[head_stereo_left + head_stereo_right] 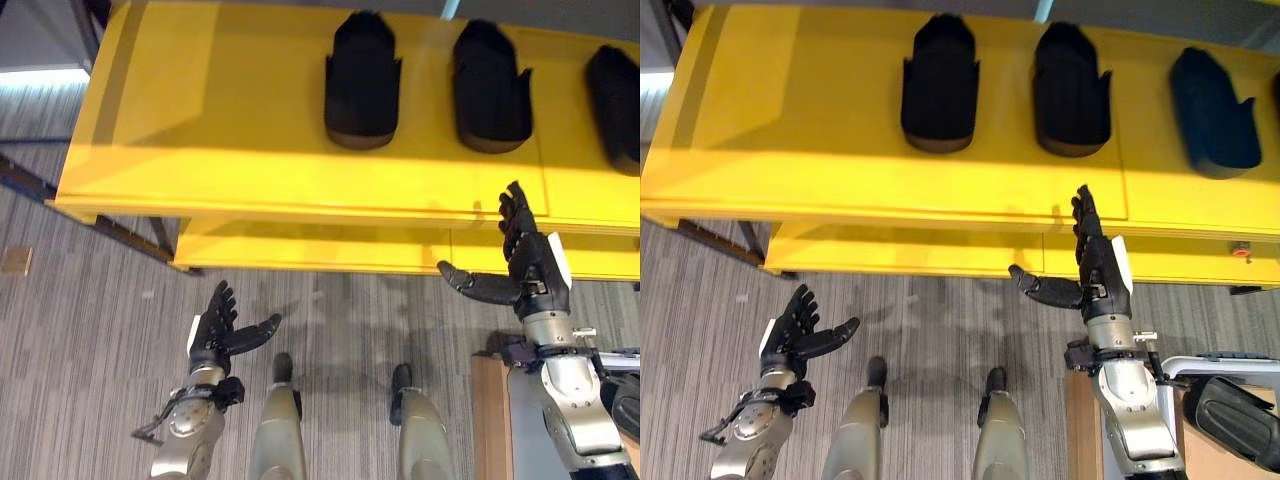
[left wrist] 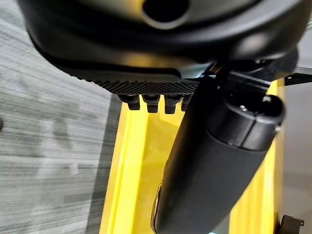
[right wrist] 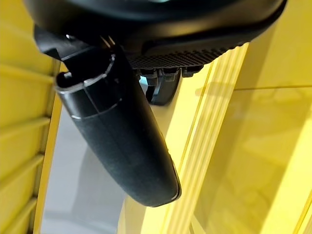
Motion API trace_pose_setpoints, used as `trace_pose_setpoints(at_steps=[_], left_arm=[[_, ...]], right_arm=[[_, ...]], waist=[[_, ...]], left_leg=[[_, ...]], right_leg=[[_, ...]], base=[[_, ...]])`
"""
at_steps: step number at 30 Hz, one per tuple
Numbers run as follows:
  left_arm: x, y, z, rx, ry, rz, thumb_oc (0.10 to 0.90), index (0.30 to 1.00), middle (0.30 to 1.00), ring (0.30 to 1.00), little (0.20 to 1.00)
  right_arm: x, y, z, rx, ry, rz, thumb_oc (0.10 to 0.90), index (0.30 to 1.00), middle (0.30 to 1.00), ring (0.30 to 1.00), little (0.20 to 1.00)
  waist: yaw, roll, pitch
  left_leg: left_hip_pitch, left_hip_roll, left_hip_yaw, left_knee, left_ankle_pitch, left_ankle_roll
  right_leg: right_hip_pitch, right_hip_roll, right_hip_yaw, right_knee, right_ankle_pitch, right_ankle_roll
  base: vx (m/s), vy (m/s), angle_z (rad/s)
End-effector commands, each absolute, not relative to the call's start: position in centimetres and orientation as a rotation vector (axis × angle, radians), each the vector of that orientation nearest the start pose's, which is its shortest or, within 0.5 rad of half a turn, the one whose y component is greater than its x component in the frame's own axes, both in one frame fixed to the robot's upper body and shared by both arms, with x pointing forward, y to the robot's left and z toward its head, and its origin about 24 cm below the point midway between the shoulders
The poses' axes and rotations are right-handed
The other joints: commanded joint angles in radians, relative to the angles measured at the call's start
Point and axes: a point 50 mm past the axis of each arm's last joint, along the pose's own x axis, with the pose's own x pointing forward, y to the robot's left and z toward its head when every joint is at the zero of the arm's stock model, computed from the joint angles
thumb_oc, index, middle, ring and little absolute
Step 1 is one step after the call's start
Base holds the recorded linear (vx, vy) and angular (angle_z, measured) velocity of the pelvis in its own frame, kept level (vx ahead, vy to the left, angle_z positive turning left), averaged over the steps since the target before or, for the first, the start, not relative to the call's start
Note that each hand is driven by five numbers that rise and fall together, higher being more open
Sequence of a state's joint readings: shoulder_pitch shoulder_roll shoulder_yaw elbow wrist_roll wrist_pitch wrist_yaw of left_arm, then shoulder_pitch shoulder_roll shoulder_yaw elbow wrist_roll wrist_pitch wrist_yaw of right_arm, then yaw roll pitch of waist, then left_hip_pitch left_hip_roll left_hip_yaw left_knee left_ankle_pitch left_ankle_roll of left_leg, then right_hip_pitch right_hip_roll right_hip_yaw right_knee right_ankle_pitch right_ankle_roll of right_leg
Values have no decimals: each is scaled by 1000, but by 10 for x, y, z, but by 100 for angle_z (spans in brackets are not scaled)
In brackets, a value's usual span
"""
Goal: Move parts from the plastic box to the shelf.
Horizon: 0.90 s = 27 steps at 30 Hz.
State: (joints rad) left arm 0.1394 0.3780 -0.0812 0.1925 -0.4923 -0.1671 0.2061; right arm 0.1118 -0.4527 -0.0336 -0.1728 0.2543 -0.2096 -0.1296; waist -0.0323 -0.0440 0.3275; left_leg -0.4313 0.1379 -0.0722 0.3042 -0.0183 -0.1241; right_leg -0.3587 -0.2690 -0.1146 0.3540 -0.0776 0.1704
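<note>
1. Yellow shelf (image 1: 250, 150) spans the top of both eye views, with a lower yellow tier (image 1: 320, 245) under its front edge.
2. At least four black parts sit on the top surface in a row, apart from each other: first part (image 1: 362, 80), second part (image 1: 491, 88) just to its right, third part (image 1: 1212, 112) further right, cut by the frame edge in the left eye view, a fourth just showing at the right edge of the right eye view.
3. The first three lie flat on the shelf, rounded ends toward the front. The first two are notched at the back; the third ends in a tab at its back right.
4. Right hand (image 1: 527, 262) is raised in front of the shelf's front edge, below the second part. Fingers straight and pointing up, thumb stuck out toward the robot's left. Released, holding nothing. Not touching any part.
5. Right wrist view confirms it: thumb (image 3: 119, 141) extended, yellow shelf ribs past it, nothing in the palm.
6. Left hand (image 1: 220, 330) is low, over the grey striped floor (image 1: 90, 380), well short of the shelf. Fingers spread, thumb out to the right. Released, empty.
7. Left wrist view: thumb (image 2: 214, 161) extended, yellow shelf edge beyond the fingertips.
8. Wooden surface (image 1: 488, 420) shows at the lower right beside the right arm, a dark object (image 1: 1238, 420) next to it; can't tell what it is.
</note>
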Motion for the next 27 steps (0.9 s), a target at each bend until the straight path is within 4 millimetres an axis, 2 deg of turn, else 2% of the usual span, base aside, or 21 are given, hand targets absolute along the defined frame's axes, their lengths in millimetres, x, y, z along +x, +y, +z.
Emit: trace_pose_setpoints(at_steps=[1,4,5,6,7,12,15,16,17,19,20,21,22,23,25,26,27], left_arm=[[219,246,21,-28,12,250,900,1000,1000,1000,1000],[220,243,19,-46,10,263,900,1000,1000,1000,1000],[220,243,19,-46,10,263,900,1000,1000,1000,1000],[219,242,19,-63,0,269,900,1000,1000,1000,1000],[218,242,19,-63,0,269,900,1000,1000,1000,1000],[224,242,27,1,-36,231,900,1000,1000,1000,1000],[231,243,36,59,-70,202,900,1000,1000,1000,1000],[238,243,46,98,-110,188,900,1000,1000,1000,1000],[238,243,46,98,-111,188,900,1000,1000,1000,1000],[242,247,54,131,-144,196,900,1000,1000,1000,1000],[243,248,56,127,-152,203,900,1000,1000,1000,1000],[243,250,58,127,-158,212,900,1000,1000,1000,1000],[242,251,58,125,-160,218,900,1000,1000,1000,1000],[240,251,57,119,-152,222,900,1000,1000,1000,1000],[238,252,52,108,-126,225,900,1000,1000,1000,1000],[236,253,49,105,-111,226,900,1000,1000,1000,1000],[234,253,48,98,-102,224,900,1000,1000,1000,1000]], right_arm=[[229,-232,133,-196,-499,-76,900,1000,1000,1000,1000],[225,-240,103,-189,-377,-161,900,1000,1000,1000,1000],[225,-240,103,-190,-377,-161,900,1000,1000,1000,1000],[219,-246,87,-176,-308,-191,900,1000,1000,1000,1000],[219,-246,87,-176,-308,-191,900,1000,1000,1000,1000],[214,-252,78,-122,-277,-241,900,1000,1000,1000,1000],[211,-247,74,-71,-272,-241,900,1000,1000,1000,1000],[213,-243,72,-35,-274,-238,900,1000,1000,1000,1000],[213,-242,72,-35,-275,-238,900,1000,1000,1000,1000],[217,-237,71,-29,-275,-226,900,1000,1000,1000,1000],[219,-234,70,-10,-275,-215,900,1000,1000,1000,1000],[221,-231,71,-2,-276,-204,900,1000,1000,1000,1000],[222,-230,69,-5,-267,-189,900,1000,1000,1000,1000],[223,-227,69,-2,-266,-174,900,1000,1000,1000,1000],[224,-225,66,16,-249,-151,900,1000,1000,1000,1000],[225,-223,66,16,-246,-139,900,1000,1000,1000,1000],[227,-219,66,15,-241,-119,900,1000,1000,1000,1000]], waist=[[-24,2,-120],[-44,2,-159],[-44,2,-158],[-57,-10,-163],[-57,-11,-163],[-80,-20,-152],[-107,-19,-158],[-122,-21,-160],[-124,-24,-163],[-130,-23,-162],[-121,-16,-150],[-112,-11,-139],[-104,-5,-136],[-93,-3,-136],[-78,1,-138],[-69,7,-143],[-55,7,-146]], left_leg=[[85,62,-12,-125,19,-30],[136,69,-7,-193,44,-32],[137,69,-7,-193,44,-31],[140,61,-5,-138,5,-18],[139,60,-4,-135,2,-18],[97,13,18,41,-112,20],[63,-16,47,85,-150,45],[42,-37,75,92,-156,63],[38,-41,76,88,-150,64],[48,-42,125,47,-137,74],[67,-26,150,25,-130,77],[90,-17,178,-15,-110,85],[107,-10,208,-49,-89,90],[131,-5,239,-87,-68,98],[166,-8,282,-159,-24,115],[180,-4,285,-173,-42,116],[185,2,307,-187,-31,120]], right_leg=[[99,-9,52,-193,76,20],[151,-19,58,-264,111,26],[153,-19,57,-266,112,27],[174,-23,67,-286,129,27],[174,-23,68,-287,130,27],[191,-71,102,-280,201,51],[174,-107,120,-293,292,63],[144,-131,131,-317,395,67],[139,-135,132,-318,399,68],[97,-148,97,-344,505,83],[86,-131,41,-341,483,80],[79,-113,-18,-317,430,76],[88,-101,-48,-288,384,72],[103,-79,-63,-248,325,63],[114,-17,-31,-139,238,42],[137,-2,-30,-98,194,41],[161,-5,-44,-76,175,34]], base=[[82,3,2],[78,30,3],[31,83,4],[5,60,2],[10,94,1],[-2,189,-13],[-59,289,-19],[-94,273,-9],[-127,280,-24],[-104,249,-35],[-141,327,-48],[-175,349,-90],[-195,362,-98],[-156,320,-121],[-116,245,-114],[-103,140,-128],[-67,79,-130]])
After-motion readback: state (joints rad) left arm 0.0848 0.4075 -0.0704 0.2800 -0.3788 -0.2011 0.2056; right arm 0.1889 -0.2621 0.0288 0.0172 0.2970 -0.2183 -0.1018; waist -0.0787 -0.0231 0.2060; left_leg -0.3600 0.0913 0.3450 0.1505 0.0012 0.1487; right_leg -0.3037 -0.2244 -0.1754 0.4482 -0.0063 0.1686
